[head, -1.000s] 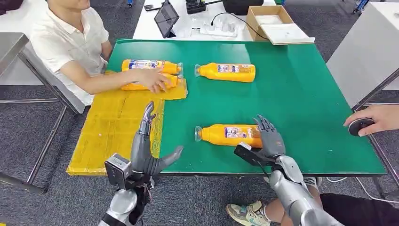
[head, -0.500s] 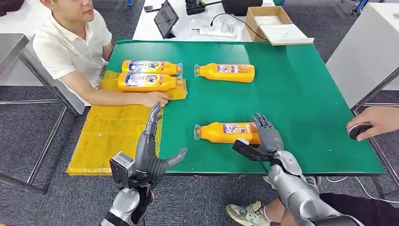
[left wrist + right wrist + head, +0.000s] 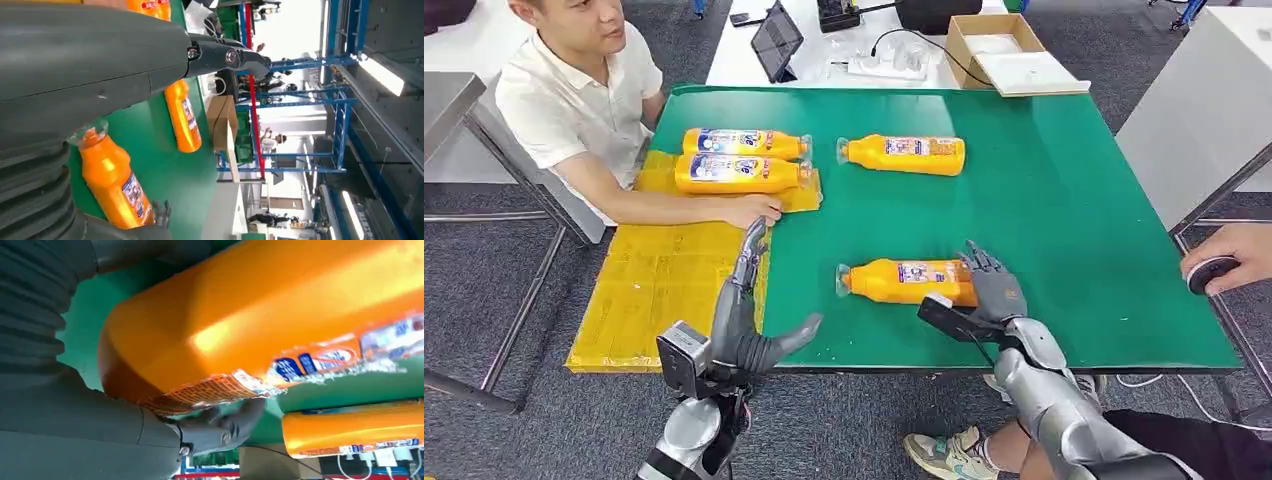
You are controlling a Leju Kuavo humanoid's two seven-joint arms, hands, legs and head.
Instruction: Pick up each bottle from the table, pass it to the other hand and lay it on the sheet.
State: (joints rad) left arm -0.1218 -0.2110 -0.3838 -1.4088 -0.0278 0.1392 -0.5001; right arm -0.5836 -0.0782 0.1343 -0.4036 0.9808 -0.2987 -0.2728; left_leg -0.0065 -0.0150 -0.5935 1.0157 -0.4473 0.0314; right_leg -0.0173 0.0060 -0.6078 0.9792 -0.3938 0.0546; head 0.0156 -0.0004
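An orange bottle [image 3: 902, 281] lies on its side near the front of the green table [image 3: 1064, 200], cap to the left. My right hand [image 3: 991, 288] is at its base, with the bottle [image 3: 260, 315] between thumb [image 3: 220, 426] and spread fingers, not closed on it. My left hand [image 3: 746, 318] hovers open over the front edge of the yellow sheet [image 3: 659, 285], holding nothing. Two orange bottles [image 3: 742, 142] [image 3: 736, 173] lie on the sheet's far part. Another bottle [image 3: 902, 154] lies on the table further back.
A person in a white shirt sits at the table's left, one hand [image 3: 752, 210] resting on the sheet. Another person's hand [image 3: 1224, 268] holds a dark round thing at the right edge. A white table behind carries a tablet [image 3: 776, 38] and a cardboard box [image 3: 999, 50].
The person's hand left the second bottle on the sheet and now rests on the sheet in front of it. My right hand has crept slightly forward around the near bottle's base, nudging it.
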